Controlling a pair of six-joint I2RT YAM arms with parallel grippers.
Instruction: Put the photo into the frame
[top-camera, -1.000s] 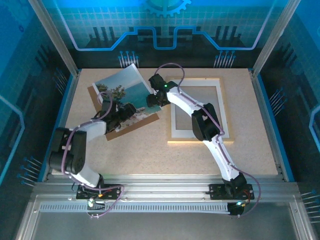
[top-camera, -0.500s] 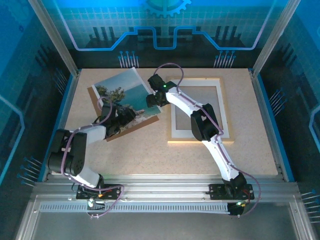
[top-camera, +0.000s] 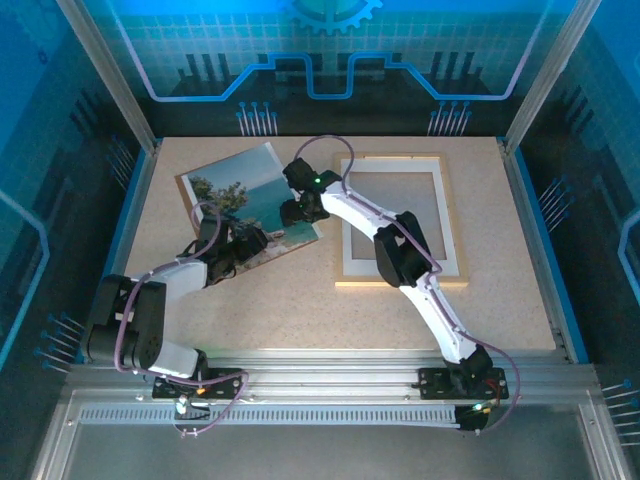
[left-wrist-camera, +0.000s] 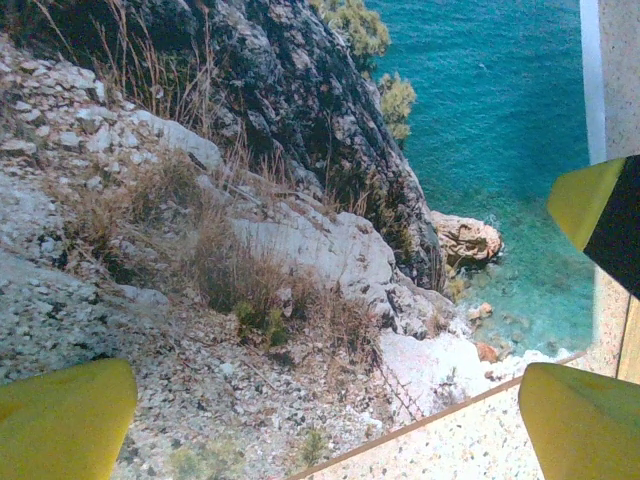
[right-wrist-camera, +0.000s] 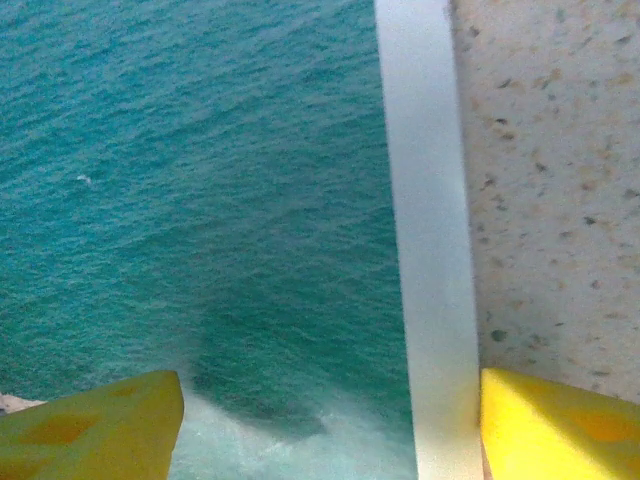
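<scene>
Photo (top-camera: 245, 190) skewed, long axis apparently diagonal

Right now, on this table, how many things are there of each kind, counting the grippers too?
Photo: 1
Wooden frame: 1
White mat: 1
Brown backing board, a sliver showing beside the photo: 1
Grippers: 2, left gripper and right gripper, both over the photo
Total: 6
</scene>
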